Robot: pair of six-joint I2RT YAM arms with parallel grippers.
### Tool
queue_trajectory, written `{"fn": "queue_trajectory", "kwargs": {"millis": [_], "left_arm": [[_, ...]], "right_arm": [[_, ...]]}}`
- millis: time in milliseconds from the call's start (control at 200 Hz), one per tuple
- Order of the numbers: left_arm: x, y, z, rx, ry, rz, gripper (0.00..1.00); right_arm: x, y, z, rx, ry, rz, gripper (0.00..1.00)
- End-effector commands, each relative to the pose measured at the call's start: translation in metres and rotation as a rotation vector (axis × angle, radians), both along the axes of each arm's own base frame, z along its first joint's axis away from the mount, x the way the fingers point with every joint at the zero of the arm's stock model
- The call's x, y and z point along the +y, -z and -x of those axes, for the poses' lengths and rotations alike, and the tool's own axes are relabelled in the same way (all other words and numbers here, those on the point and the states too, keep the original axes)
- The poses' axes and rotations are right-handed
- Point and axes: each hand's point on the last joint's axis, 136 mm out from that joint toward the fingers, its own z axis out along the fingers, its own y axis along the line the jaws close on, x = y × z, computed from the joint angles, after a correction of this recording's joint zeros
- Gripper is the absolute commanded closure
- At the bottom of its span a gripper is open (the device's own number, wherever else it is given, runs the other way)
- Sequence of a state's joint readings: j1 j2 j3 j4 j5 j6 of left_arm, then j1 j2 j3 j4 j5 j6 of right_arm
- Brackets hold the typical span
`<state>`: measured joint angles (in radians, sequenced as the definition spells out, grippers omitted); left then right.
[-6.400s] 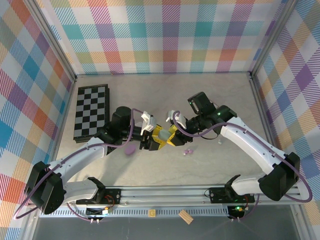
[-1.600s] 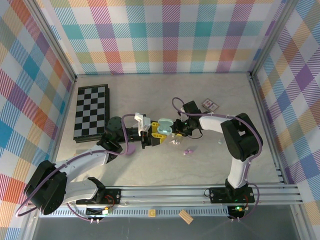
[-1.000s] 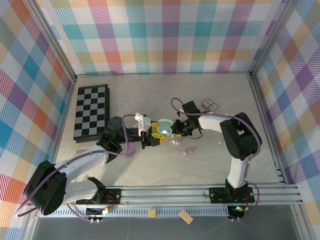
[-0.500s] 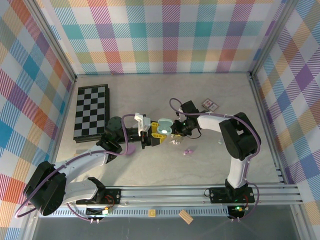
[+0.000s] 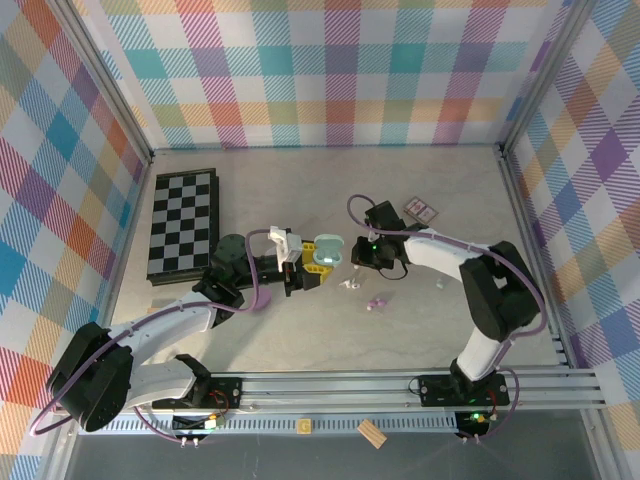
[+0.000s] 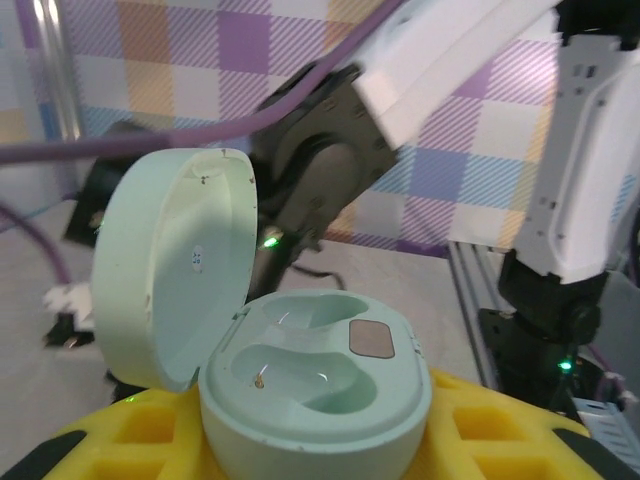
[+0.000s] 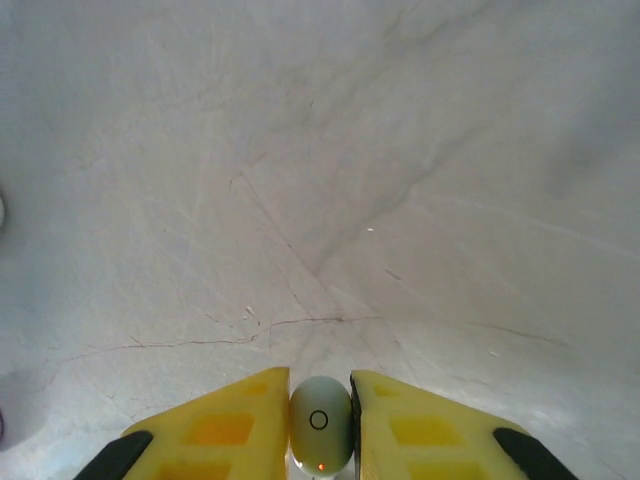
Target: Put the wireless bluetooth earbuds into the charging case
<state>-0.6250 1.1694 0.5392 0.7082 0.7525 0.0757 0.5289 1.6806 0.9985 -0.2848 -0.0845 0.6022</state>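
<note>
Though it is tiny, the earbud (image 7: 320, 425) is pale, glossy, ring-marked

We read no words or numbers: none on the charging case (image 6: 318, 395) in the left end effector (image 6: 320, 445); the right end effector's (image 7: 320, 400) earbud (image 7: 320, 425) bears one small circle.

Boxed in on three sides by pastel plaid walls (image 5: 340, 70). Pale marbled tabletop (image 5: 300, 190), faintly veined. Aluminium rail (image 5: 330, 382) along near edge. Diffuse light.
</note>
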Motion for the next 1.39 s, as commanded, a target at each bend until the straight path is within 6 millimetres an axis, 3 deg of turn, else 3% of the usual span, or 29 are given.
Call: {"fn": "queue_trajectory", "kwargs": {"millis": [0, 305, 575, 810, 1105, 1390], "left_arm": [[0.006, 0.000, -0.016, -0.076, -0.108, -0.007, 0.62], [0.018, 0.007, -0.064, -0.164, -0.360, 0.005, 0.62], [0.014, 0.024, -0.090, -0.189, -0.437, 0.015, 0.63], [0.010, 0.033, -0.098, -0.186, -0.443, 0.003, 0.63], [0.007, 0.037, -0.095, -0.190, -0.419, -0.012, 0.63], [0.008, 0.038, -0.094, -0.198, -0.416, -0.027, 0.63]], "right_arm": [[-0.026, -0.014, 0.000, -0.046, 0.105, 0.082, 0.79], [-0.050, -0.065, 0.008, -0.141, 0.164, 0.117, 0.80], [-0.041, -0.114, 0.022, -0.209, 0.115, 0.045, 0.80], [-0.011, -0.156, 0.030, -0.266, 0.028, -0.050, 0.80], [0.046, -0.198, 0.031, -0.338, -0.126, -0.165, 0.80], [0.093, -0.213, 0.032, -0.357, -0.242, -0.209, 0.80]]}}
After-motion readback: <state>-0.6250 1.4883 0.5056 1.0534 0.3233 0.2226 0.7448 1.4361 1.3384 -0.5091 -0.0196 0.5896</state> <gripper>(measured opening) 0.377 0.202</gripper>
